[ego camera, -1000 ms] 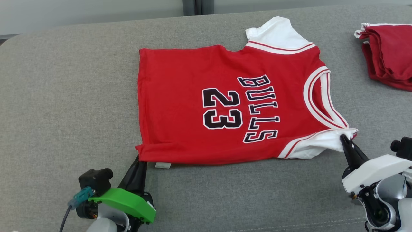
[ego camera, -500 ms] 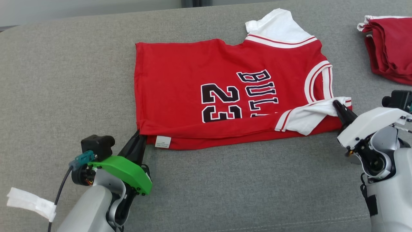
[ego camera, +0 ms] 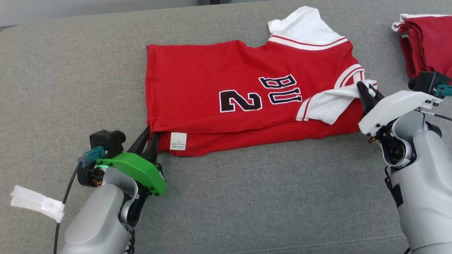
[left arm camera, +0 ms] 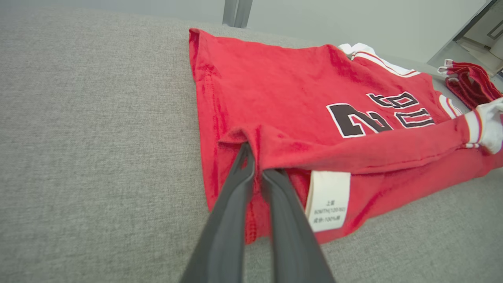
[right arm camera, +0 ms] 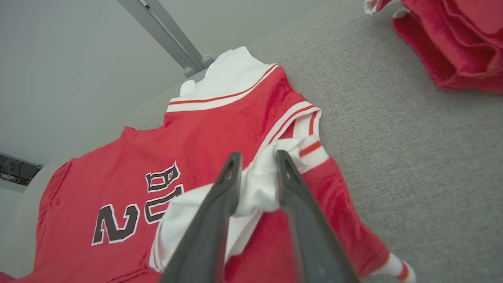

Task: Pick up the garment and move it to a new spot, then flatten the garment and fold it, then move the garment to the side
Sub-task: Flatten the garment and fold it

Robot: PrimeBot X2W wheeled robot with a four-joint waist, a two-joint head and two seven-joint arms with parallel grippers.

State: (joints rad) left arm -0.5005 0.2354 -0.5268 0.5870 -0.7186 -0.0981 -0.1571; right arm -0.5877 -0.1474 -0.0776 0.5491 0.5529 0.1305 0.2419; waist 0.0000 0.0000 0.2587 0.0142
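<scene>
red jersey half-folded, grey couch

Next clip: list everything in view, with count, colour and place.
Red fabric jersey with white sleeves: 1, red, white, black print; centre, near edge folded over.
White care label: 1, white, jersey's near left corner.
Folded dark red garments: 1 stack, dark red, far right.
Grey woven fabric surface: 1, grey, under everything.
Grey metal post: 1, grey, behind the surface.
White tape strip: 1, white, by left arm's cable.
Left claw: 1, dark, letting go of jersey's near left corner.
Right claw: 1, dark, letting go of jersey's near sleeve.
</scene>
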